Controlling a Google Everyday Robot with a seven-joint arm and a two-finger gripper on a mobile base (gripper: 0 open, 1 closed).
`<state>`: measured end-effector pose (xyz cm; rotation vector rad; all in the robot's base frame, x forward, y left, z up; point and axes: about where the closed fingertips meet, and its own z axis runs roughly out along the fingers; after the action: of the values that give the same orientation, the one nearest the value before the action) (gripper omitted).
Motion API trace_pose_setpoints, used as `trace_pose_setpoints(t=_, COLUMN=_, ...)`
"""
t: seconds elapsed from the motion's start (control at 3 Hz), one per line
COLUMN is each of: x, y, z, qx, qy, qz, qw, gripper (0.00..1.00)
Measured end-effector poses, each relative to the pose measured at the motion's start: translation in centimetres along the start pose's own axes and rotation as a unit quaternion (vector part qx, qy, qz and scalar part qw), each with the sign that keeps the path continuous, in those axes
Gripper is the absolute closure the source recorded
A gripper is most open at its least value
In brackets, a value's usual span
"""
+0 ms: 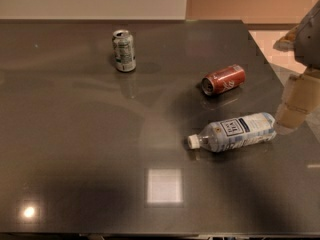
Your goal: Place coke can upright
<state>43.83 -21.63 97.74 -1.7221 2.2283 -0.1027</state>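
Observation:
The red coke can (223,79) lies on its side on the dark grey table (75,134), right of the middle, with its silver top facing left towards me. My gripper (296,106) hangs at the right edge of the view, over the table's right edge. It is to the right of the can, a little nearer to me, and well apart from it. It holds nothing that I can see.
A white-and-green can (123,50) stands upright at the back left. A clear plastic water bottle (232,132) lies on its side just in front of the coke can, cap pointing left. The table's right edge runs diagonally past the gripper.

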Motion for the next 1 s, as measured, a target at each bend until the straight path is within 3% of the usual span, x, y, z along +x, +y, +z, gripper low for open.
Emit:
trace_pose_setpoints(t=0.67, x=-0.4, y=-1.0, z=0.3, qx=-0.001, qy=-0.007, qz=-0.008, qw=0.9999, gripper=0.0)
trace_pose_setpoints(t=1.0, x=-1.3, y=-3.5, z=2.3, qx=-0.019, qy=-0.019, qz=-0.032, qw=0.9991, gripper=0.0)
